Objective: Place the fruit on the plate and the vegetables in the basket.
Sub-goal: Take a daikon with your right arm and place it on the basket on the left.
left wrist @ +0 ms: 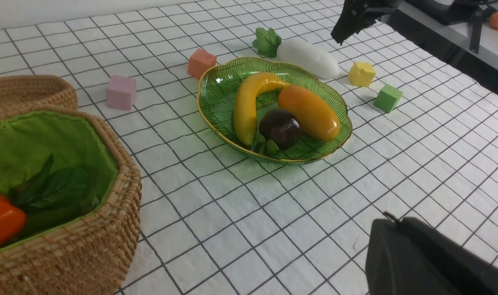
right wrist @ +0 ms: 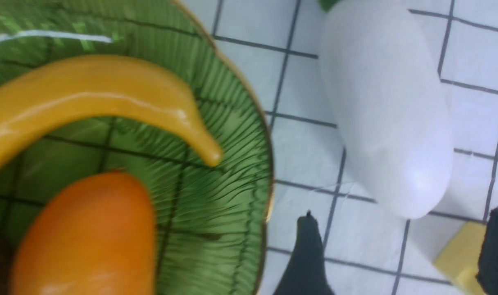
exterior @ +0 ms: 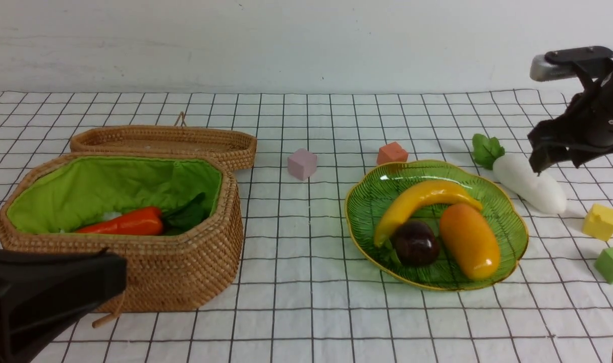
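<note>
Radish (exterior: 531, 182) lies beside plate (exterior: 359, 212); no writing is legible.

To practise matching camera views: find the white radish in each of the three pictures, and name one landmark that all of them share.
Front view: the white radish lies on the cloth at the right, behind the plate's right edge, under the right gripper.
Left wrist view: the radish lies just beyond the plate's far rim.
Right wrist view: the radish fills the upper right.
Shared landmark: the green plate, beside the radish throughout.
</note>
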Robot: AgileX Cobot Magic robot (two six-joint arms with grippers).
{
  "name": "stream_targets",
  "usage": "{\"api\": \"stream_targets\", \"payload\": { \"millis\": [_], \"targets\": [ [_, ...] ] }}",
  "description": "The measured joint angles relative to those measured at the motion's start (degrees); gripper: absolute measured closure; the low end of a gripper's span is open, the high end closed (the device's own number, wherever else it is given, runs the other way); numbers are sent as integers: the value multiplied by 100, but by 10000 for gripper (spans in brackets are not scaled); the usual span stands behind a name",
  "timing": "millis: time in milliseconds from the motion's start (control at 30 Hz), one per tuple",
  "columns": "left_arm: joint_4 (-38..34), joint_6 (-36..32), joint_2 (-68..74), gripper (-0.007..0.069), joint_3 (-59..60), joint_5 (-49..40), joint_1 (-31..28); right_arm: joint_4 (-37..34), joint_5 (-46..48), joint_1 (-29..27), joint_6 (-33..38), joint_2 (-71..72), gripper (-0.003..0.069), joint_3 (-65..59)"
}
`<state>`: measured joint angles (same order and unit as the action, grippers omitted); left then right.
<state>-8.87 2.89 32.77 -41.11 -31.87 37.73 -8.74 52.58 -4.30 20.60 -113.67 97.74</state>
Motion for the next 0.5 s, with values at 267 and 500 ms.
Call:
{"api": "stream_targets", "payload": {
  "millis": [267,500],
  "targets": [
    [44,0,0,633,0,-61,0,-509,-39,-305,887,-1355,78,1001],
    [44,0,0,633,0,-67,0,-604,-406,-305,1201,-2035,80,1387]
  ]
}}
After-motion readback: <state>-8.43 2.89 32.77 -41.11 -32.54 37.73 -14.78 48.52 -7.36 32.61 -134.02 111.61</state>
